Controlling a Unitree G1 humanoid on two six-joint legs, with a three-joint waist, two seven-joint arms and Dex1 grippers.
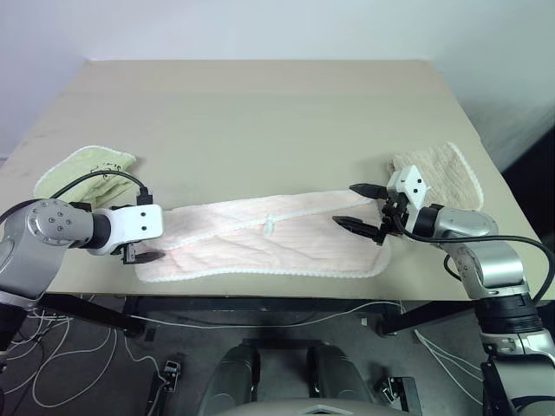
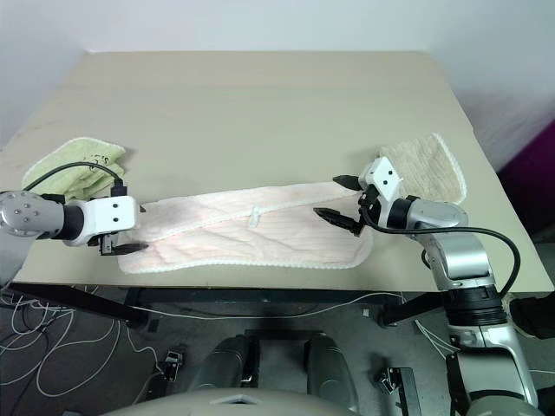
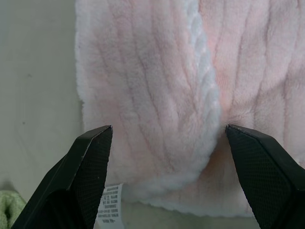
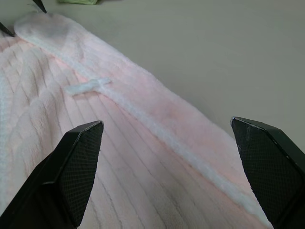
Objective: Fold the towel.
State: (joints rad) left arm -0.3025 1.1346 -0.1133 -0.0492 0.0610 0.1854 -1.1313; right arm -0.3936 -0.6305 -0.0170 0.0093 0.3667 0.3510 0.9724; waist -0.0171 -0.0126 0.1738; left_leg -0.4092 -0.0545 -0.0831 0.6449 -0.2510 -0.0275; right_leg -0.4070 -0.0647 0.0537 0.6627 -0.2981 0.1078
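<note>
A green towel (image 1: 84, 171) lies folded near the left edge of the bench (image 1: 260, 113), just beyond the left gripper (image 1: 146, 256). That gripper hangs over the left end of the towel (image 1: 277, 238), its jaws apart and holding nothing; the left wrist view shows a folded flap of pink pile with its white stitched edge running between the two fingers (image 3: 86, 167), and a small printed label (image 3: 109, 205) lying by one fingertip. The towel lies as a long, narrow strip along the near edge of the bench, reaching from one pair of jaws to the other, with one long side folded over onto the rest. A small white tag (image 1: 270, 226) sits on it about midway between the grippers. At the strip's right end the right gripper (image 1: 364, 208) hovers with its jaws wide apart and empty, pointing along the towel toward the left one. A beige towel (image 1: 442, 173) lies just behind the right gripper, near the bench's right edge.
</note>
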